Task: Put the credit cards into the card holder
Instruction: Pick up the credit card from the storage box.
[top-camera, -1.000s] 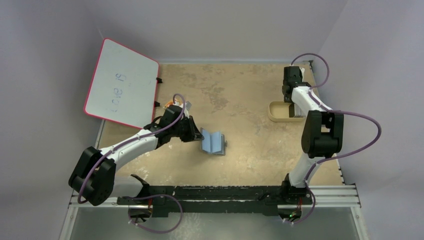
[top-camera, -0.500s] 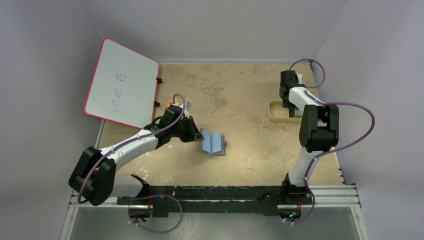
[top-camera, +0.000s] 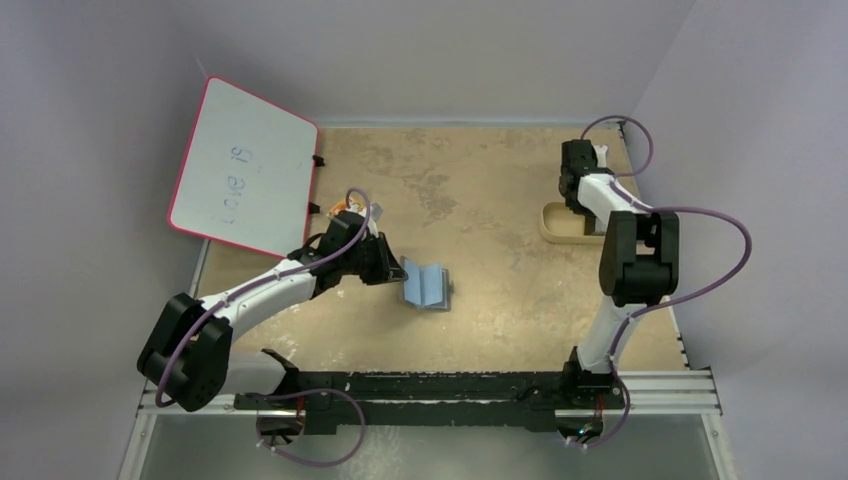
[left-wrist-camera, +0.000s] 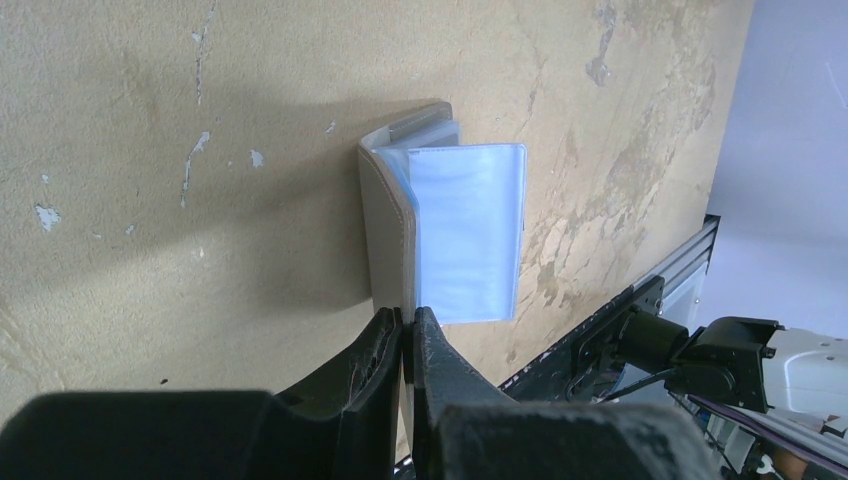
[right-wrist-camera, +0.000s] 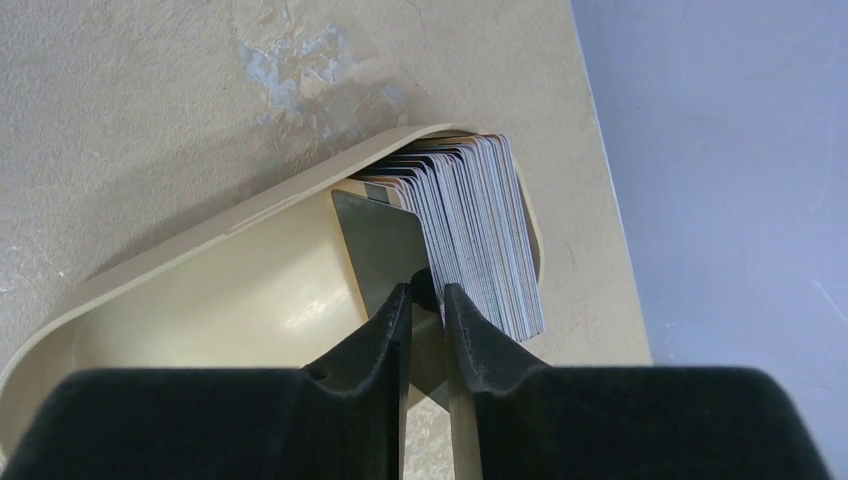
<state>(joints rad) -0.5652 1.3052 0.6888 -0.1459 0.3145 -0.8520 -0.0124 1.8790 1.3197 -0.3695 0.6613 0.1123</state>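
The card holder (top-camera: 428, 285) lies open at mid-table with its light blue inside up. In the left wrist view the card holder (left-wrist-camera: 465, 230) shows clear blue sleeves and a grey cover standing on edge. My left gripper (top-camera: 398, 270) (left-wrist-camera: 408, 315) is shut on that grey cover flap. The credit cards (right-wrist-camera: 480, 230) stand as a stack on edge at the end of a tan tray (right-wrist-camera: 200, 300), with one dark grey card leaning out in front. My right gripper (top-camera: 578, 212) (right-wrist-camera: 427, 290) reaches into the tray, jaws a narrow gap apart at the front cards' near edge.
A pink-rimmed whiteboard (top-camera: 243, 165) leans at the back left. A small orange object (top-camera: 345, 208) sits behind my left wrist. The tan tray (top-camera: 553, 225) is near the table's right edge and the right wall. The black base rail (top-camera: 430, 385) runs along the near edge.
My right arm has moved only slightly, with the gripper already at the tray. The left arm and the card holder have not moved.
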